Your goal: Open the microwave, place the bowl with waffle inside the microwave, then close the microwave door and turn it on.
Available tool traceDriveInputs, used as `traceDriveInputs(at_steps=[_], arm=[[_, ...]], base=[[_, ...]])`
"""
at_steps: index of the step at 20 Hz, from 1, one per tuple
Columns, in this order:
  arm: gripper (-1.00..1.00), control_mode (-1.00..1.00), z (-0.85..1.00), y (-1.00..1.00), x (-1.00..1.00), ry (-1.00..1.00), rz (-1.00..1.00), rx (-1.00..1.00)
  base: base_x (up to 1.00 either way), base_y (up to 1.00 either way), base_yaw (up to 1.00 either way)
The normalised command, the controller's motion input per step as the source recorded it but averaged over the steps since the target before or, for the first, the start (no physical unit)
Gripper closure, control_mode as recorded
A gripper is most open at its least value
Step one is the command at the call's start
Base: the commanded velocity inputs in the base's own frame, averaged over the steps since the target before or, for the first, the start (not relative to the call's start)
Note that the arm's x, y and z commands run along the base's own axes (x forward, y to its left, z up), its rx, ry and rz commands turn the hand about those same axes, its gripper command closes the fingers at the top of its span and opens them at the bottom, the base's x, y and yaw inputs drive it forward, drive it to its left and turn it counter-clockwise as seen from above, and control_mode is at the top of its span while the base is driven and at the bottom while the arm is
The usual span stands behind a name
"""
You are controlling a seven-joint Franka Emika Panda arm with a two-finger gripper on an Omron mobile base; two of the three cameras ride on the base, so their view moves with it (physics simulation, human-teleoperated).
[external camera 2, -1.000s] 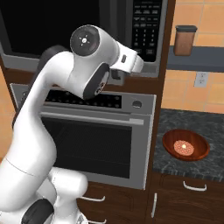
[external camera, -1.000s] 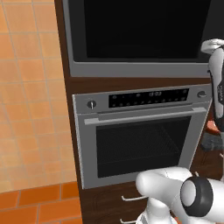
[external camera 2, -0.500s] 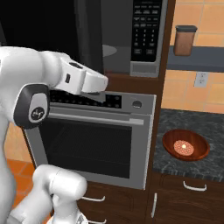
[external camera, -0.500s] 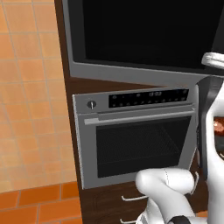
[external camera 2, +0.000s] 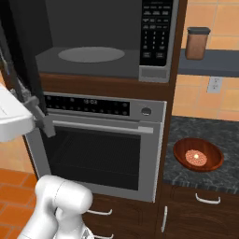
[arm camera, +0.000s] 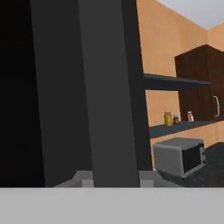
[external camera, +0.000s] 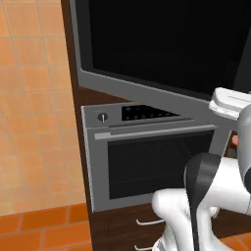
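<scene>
One gripper (external camera 2: 39, 116), seemingly against the microwave door (external camera: 162, 54)

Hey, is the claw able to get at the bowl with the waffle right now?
Probably yes: the bowl sits uncovered on the dark counter right of the oven, but the claw is far left at the open microwave door.

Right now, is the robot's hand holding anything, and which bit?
It looks like the gripper is holding the open microwave door near its lower edge, but whether the fingers actually clamp it cannot be told.
</scene>
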Motion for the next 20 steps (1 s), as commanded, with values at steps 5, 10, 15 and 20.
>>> traceDriveInputs(at_steps=[5,10,15,20], arm=[[1.0,-1.0,-0.44,1.0,-0.92,-0.05,-0.14,-0.25],[-1.0,-1.0,-0.42,0.85,0.03,0.02,-0.2,-0.16],[-1.0,-1.0,-0.29,0.16,0.64,0.0,-0.06,0.0],[-1.0,-1.0,-0.04,0.12,-0.1,-0.01,-0.03,-0.01]], base=[[0.0,0.0,0.0],[0.0,0.0,0.0],[0.0,0.0,0.0],[0.0,0.0,0.0]])
